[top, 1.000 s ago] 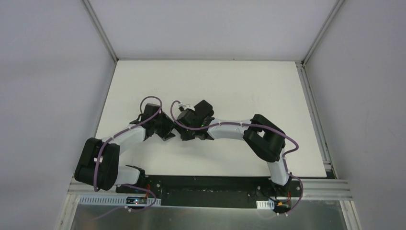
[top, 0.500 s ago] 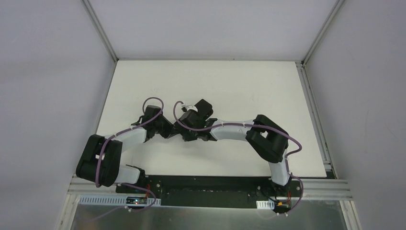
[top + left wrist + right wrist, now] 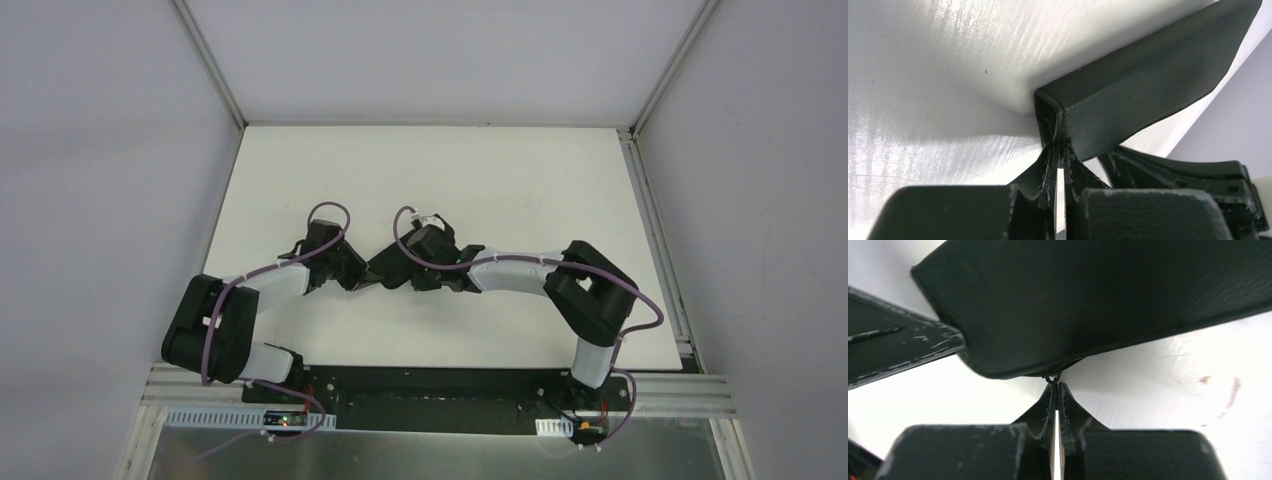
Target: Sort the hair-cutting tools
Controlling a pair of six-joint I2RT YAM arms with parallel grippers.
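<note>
None of the hair-cutting tools show in any view. A flat black zip case (image 3: 383,268) sits between my two grippers near the table's middle. My left gripper (image 3: 354,273) is shut on the case's corner edge, seen close in the left wrist view (image 3: 1060,149), where the case (image 3: 1148,85) stretches up and right. My right gripper (image 3: 1056,388) is shut on the small zip pull ring (image 3: 1052,378) at the edge of the case (image 3: 1098,305). In the top view the right gripper (image 3: 410,272) sits on the case's right side.
The white table (image 3: 500,180) has metal rails along its left and right edges. Part of the right gripper's body (image 3: 1188,175) shows behind the case in the left wrist view. The left gripper's finger (image 3: 893,347) shows at the left of the right wrist view.
The right arm's wrist and elbow have shifted to the right. The left gripper has barely moved. The case stays held between them.
</note>
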